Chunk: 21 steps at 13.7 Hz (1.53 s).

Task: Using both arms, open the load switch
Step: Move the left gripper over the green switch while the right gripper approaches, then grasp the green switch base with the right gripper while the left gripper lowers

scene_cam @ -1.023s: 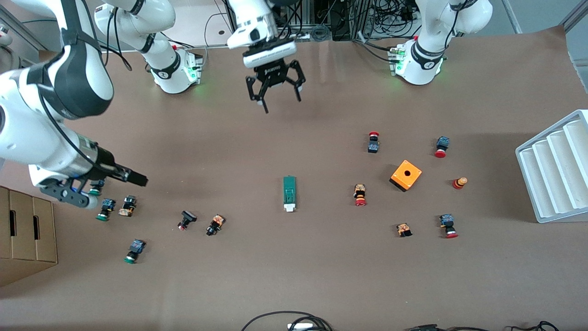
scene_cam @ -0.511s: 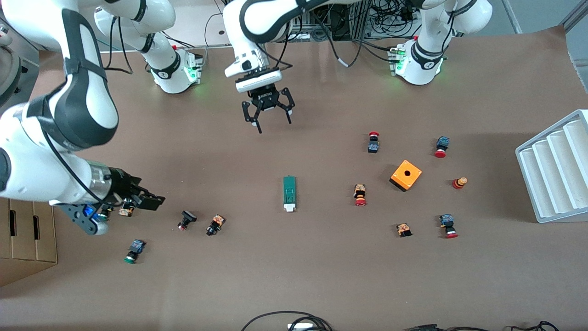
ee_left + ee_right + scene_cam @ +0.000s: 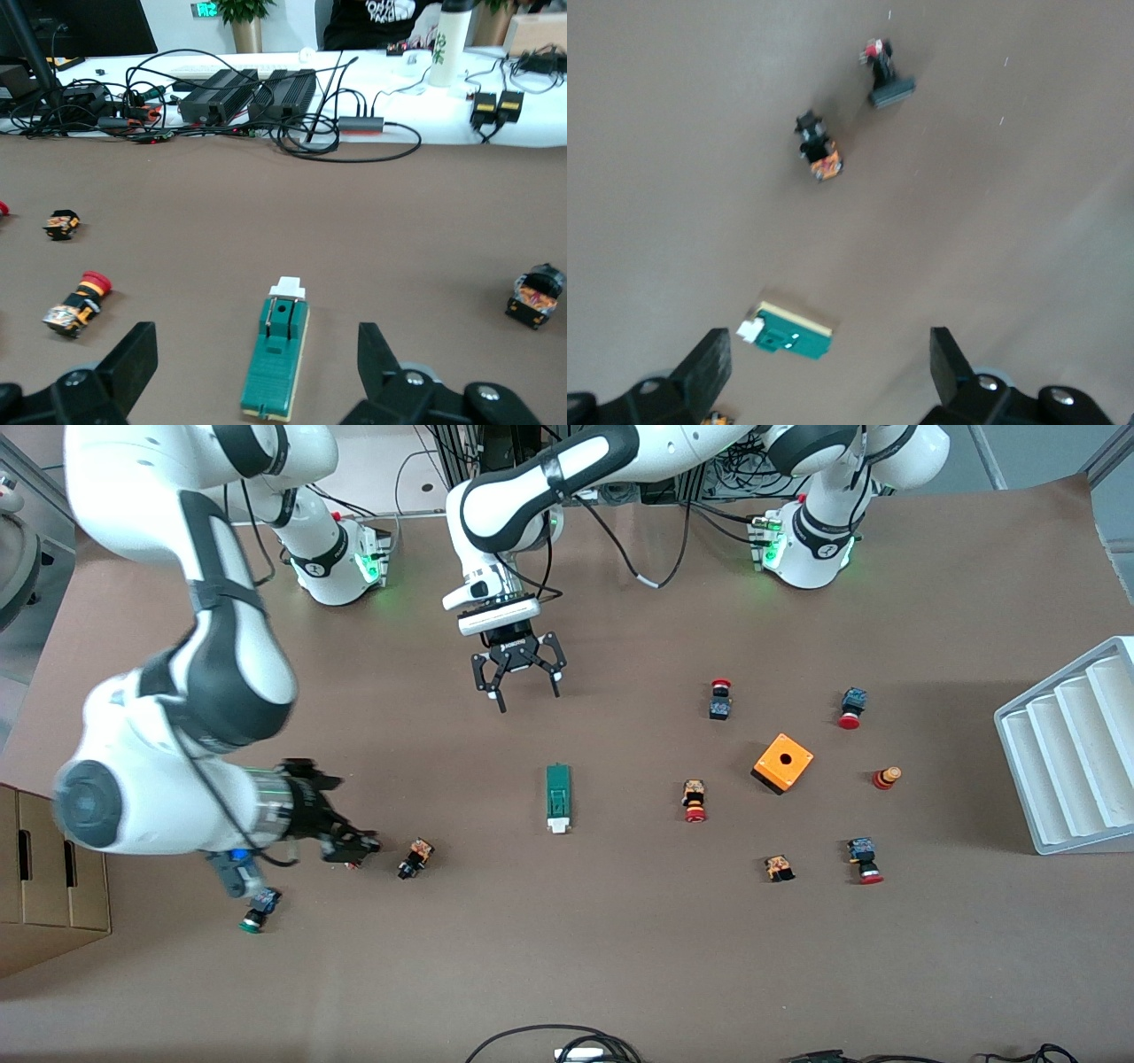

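The load switch (image 3: 558,798), a narrow dark-green block with a white tab at the end nearer the front camera, lies flat mid-table. My left gripper (image 3: 524,691) hangs open over bare table, a short way from the switch toward the robot bases. In the left wrist view the load switch (image 3: 276,361) lies ahead between the spread fingers (image 3: 135,356), untouched. My right gripper (image 3: 353,843) hovers open over the small buttons toward the right arm's end. Its wrist view shows the load switch (image 3: 788,331) well below, with nothing between the fingers (image 3: 950,363).
Small push buttons lie scattered: one (image 3: 416,857) beside the right gripper, one (image 3: 259,909) nearer the camera, others (image 3: 695,801) toward the left arm's end. An orange box with a hole (image 3: 783,763) stands among the buttons; a white ridged tray (image 3: 1072,753) and a cardboard box (image 3: 44,877) stand at the table's ends.
The left gripper has come down and toward the load switch. The right arm has swung toward mid-table, its gripper passing over the buttons. Both stayed open.
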Tool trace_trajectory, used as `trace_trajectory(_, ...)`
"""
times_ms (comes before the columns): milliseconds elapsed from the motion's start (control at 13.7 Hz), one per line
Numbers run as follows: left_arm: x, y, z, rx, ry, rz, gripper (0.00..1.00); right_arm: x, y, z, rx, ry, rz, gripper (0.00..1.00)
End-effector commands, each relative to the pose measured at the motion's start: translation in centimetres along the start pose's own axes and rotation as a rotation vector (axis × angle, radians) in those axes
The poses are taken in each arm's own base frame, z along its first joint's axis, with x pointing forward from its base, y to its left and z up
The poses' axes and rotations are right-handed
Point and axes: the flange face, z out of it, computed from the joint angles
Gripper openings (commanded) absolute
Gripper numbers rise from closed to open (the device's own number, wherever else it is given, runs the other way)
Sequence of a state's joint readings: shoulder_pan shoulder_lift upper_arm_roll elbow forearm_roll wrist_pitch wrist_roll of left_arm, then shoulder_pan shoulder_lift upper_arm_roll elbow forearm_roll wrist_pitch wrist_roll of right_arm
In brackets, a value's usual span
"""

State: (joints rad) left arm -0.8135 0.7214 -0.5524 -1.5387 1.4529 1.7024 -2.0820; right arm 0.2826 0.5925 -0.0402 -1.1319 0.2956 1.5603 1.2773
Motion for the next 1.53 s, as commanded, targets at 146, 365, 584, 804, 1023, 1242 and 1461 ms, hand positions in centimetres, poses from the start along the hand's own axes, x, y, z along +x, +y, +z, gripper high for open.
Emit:
trace_trajectory(146,-3.3,0.7,2.0,-0.056,0.082,-0.046,1.0,-4.8,-4.9,3.3,0.081,-0.005,0.212,1.0)
trace_trajectory(365,-7.9,0.5,6.3,-0.067,0.143,0.001,1.0,-6.5,-7.1,5.6,0.156,-0.001,0.334,1.0)
trace_trajectory(584,-12.5,0.0,9.7,-0.107,0.191,0.002,1.0,-7.9,-8.1,7.6,0.181,0.007,0.369,1.0)
trace_trajectory(804,-14.8,-1.0,12.7,-0.108,0.223,-0.001,1.0,-10.1,-9.8,11.6,0.221,0.05,0.473,1.0)
trace_trajectory(1023,-15.1,-1.4,14.3,-0.135,0.192,-0.052,1.0,-11.9,-10.1,14.1,0.197,0.044,0.57,1.0)
trace_trajectory(1242,-15.7,-1.6,15.4,-0.153,0.213,-0.033,1.0,-11.5,-9.7,14.2,0.145,-0.023,0.624,1.0)
trace_trajectory(1461,-15.9,-1.6,15.6,-0.168,0.23,-0.02,1.0,-10.5,-10.1,15.8,0.142,-0.031,0.641,1.0)
